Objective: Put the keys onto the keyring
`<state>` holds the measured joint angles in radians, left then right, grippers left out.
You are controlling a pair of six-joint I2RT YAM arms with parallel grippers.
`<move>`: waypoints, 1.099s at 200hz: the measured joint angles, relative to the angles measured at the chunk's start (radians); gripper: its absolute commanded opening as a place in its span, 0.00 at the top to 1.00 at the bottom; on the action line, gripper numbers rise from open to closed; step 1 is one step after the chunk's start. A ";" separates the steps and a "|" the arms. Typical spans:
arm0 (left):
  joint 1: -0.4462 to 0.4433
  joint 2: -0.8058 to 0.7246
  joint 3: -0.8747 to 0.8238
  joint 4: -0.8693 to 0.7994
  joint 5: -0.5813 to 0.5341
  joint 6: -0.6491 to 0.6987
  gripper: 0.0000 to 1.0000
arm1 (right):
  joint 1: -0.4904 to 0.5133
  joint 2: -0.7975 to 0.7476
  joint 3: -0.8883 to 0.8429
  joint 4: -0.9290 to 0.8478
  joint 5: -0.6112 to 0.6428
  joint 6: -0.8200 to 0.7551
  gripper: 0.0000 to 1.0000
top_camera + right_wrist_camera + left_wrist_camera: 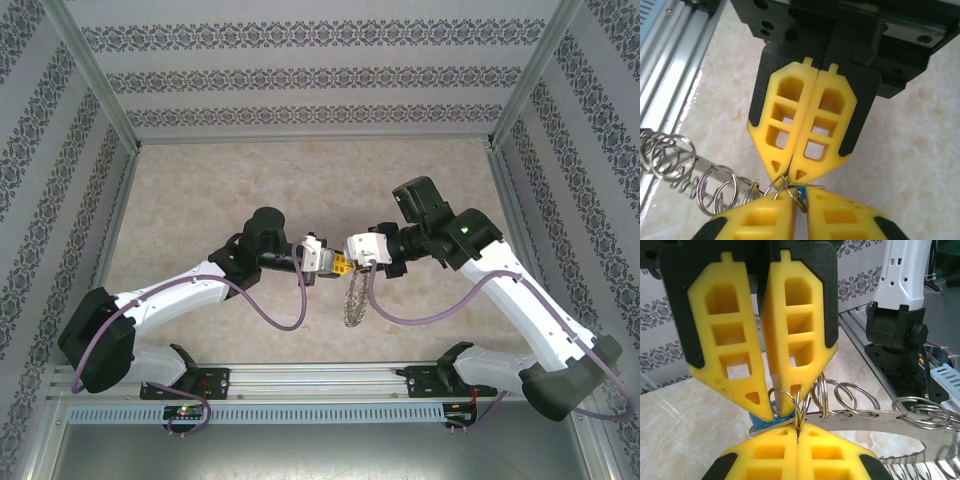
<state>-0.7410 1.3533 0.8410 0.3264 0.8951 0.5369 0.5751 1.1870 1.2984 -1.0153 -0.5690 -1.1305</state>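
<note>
**Threading the blue key onto a keyring loop**

The right claw is clenched on the small metal key with the blue plastic head. The left claw, tip to tip with it, pinches 1 wire loop of the grey metal keyring fringed with loops, whose remainder dangles over the beige marbled bench. Judged best practice: hold both grips firm, align the key's hole with the loop's split end, and feed it by small rotations. No brand or lettering is legible.
</note>
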 measured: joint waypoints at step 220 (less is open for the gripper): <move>-0.016 0.014 -0.043 0.186 0.000 -0.081 1.00 | -0.111 0.173 0.190 -0.261 -0.163 0.124 0.58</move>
<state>-0.7567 1.3670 0.7982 0.5121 0.8955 0.4557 0.4637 1.3602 1.4883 -1.2762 -0.7322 -1.0065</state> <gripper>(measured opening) 0.040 0.347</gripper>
